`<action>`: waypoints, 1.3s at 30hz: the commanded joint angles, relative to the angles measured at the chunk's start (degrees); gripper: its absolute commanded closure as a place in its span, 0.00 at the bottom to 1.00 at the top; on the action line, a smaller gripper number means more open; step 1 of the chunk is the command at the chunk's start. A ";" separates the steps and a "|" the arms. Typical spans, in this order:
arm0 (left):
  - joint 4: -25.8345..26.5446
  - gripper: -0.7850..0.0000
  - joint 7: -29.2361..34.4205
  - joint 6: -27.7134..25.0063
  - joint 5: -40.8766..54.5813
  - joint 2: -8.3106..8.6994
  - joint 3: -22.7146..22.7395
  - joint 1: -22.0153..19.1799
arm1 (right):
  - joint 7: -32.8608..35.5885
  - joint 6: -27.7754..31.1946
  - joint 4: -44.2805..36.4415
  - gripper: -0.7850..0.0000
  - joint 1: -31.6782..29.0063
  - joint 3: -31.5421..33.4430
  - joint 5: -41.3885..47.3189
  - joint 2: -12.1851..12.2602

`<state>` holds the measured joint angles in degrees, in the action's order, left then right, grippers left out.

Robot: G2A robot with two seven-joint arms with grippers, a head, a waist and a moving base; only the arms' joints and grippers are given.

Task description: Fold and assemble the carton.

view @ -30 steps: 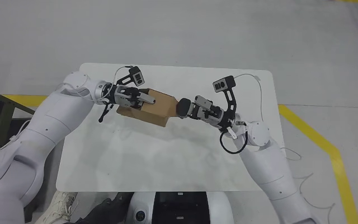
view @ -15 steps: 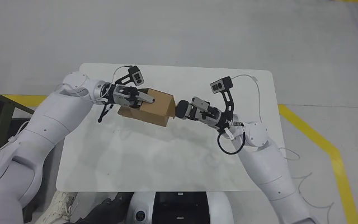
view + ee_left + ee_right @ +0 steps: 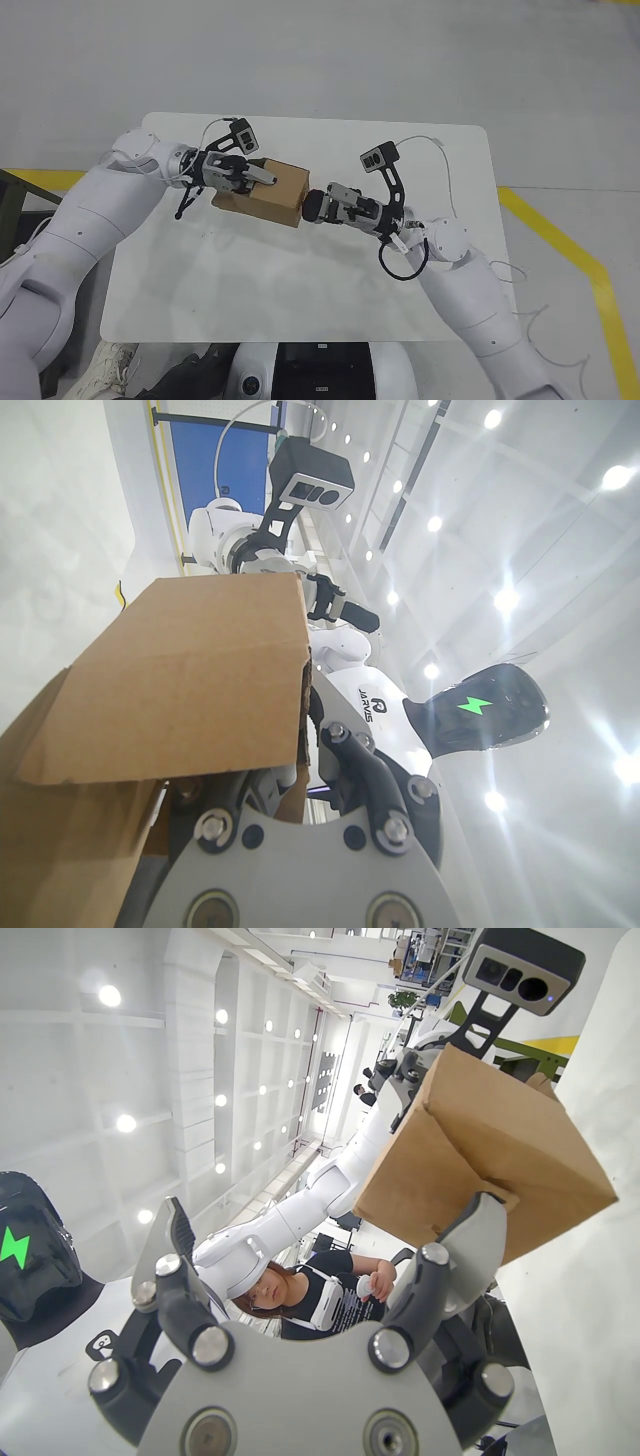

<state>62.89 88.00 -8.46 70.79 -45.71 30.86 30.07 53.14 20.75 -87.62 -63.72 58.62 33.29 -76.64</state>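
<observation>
carton (image 3: 272, 188): 1 | claws: 2, left claw (image 3: 260, 175), right claw (image 3: 312, 205) | table (image 3: 250, 285): 1

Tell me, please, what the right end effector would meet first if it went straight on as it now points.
The carton, at its near end; one finger of the open right end effector seems to touch it.

The right end effector (image 3: 325, 1205) gapes wide, one finger (image 3: 475, 1233) touching the end of the carton (image 3: 480, 1153).
</observation>
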 commanded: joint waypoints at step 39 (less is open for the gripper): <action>-0.51 1.00 0.00 -0.04 1.96 0.46 -1.75 -0.70 | 3.36 1.72 4.13 0.00 2.70 -0.69 4.82 -0.94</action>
<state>62.56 88.00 -8.55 72.76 -45.31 29.08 29.38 56.52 22.53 -83.05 -60.59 57.27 38.27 -77.75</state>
